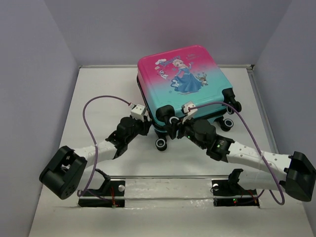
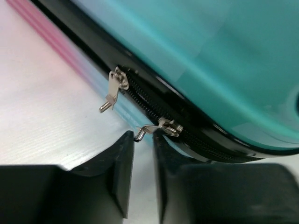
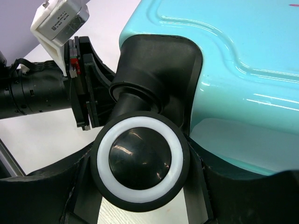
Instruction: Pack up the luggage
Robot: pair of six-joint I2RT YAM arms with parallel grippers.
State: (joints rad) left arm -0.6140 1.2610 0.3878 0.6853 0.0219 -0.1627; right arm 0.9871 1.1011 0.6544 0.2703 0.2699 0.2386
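— While the luggage [image 1: 185, 81] lies there, how does each tool stand?
— The left gripper [image 2: 142, 140] is at its near-left side, jaws narrow but apart, the tip of a zip pull [image 2: 148, 129] just at the gap. The right gripper [image 1: 174, 123] clamps the wheel [image 3: 140, 161] at its near corner.
— And the luggage itself?
— Zipped shut, lying flat, print up, on the table [image 1: 98, 89], just beyond both grippers

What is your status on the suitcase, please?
Left gripper narrowly open at metal zipper pull. Right gripper clamps black white-rimmed wheel. Pink-teal hard-shell suitcase lies closed. Nothing obstructing.
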